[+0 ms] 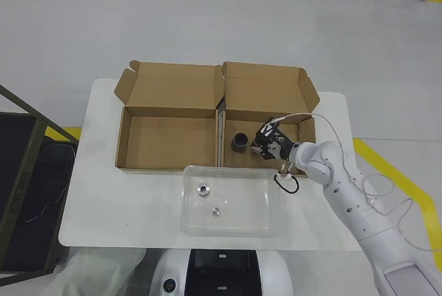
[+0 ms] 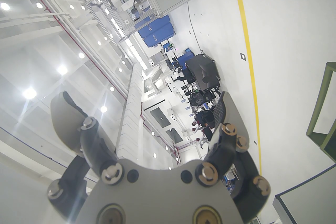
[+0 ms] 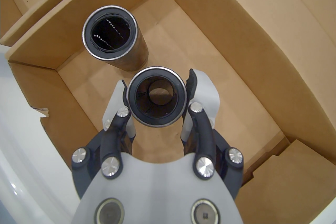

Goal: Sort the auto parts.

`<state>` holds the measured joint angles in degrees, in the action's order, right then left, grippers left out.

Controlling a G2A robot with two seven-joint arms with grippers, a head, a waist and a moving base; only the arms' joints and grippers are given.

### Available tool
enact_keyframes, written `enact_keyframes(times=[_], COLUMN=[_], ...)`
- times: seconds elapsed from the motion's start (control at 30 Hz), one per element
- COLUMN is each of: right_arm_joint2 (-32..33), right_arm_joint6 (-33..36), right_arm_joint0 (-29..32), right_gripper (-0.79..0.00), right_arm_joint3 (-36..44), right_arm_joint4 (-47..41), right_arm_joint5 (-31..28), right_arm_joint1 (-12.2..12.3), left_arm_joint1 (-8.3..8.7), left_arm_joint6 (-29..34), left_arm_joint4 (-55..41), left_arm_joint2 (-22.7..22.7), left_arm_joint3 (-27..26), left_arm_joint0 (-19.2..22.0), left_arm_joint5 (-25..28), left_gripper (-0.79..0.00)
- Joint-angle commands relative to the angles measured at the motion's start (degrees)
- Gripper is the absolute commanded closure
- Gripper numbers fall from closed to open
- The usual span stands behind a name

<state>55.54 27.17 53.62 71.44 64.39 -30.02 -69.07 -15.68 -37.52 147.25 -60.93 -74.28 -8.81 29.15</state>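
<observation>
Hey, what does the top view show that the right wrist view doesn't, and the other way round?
Top view: a round metal part and a tinier one lying in the clear tray on the robot's side of the boxes. Right wrist view: the right gripper opening around a hollow black cylinder, its bore open straight through to cardboard. Both: a second black cylinder standing upright in the right cardboard box.

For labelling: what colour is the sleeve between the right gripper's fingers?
The sleeve is black, silver-rimmed; best in right wrist view.
</observation>
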Motion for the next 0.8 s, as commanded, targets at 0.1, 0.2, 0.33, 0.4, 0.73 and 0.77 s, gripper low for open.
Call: enact_keyframes(times=[0.1, 0.2, 0.33, 0.4, 0.73, 0.77], right_arm_joint2=[-0.24, 0.18, 1.69, 2.76, 7.21, 7.40], right_arm_joint6=[0.08, -0.04, -0.49, -1.12, -3.77, -3.74], right_arm_joint0=[-0.32, -0.18, 1.13, 2.26, 8.96, 9.53], right_gripper=[-0.520, -0.579, -0.634, -0.650, -0.708, -0.717], right_arm_joint3=[0.29, 1.88, 5.84, 8.41, 22.89, 24.10], right_arm_joint4=[-0.33, 0.58, 1.87, 2.03, 2.70, 2.67], right_arm_joint5=[-0.40, -0.27, -0.29, -0.61, -4.75, -5.46], right_arm_joint1=[-0.15, 0.00, 0.55, 0.89, 2.54, 2.67], left_arm_joint1=[0.00, 0.00, 0.00, 0.00, 0.00, 0.00], left_arm_joint6=[0.00, 0.00, 0.00, 0.00, 0.00, 0.00], left_arm_joint4=[0.00, 0.00, 0.00, 0.00, 0.00, 0.00], left_arm_joint2=[0.00, 0.00, 0.00, 0.00, 0.00, 0.00], left_arm_joint3=[0.00, 0.00, 0.00, 0.00, 0.00, 0.00], left_arm_joint0=[0.00, 0.00, 0.00, 0.00, 0.00, 0.00], left_arm_joint5=[0.00, 0.00, 0.00, 0.00, 0.00, 0.00], left_gripper=[-0.785, -0.785, -0.785, -0.785, -0.785, -0.785])
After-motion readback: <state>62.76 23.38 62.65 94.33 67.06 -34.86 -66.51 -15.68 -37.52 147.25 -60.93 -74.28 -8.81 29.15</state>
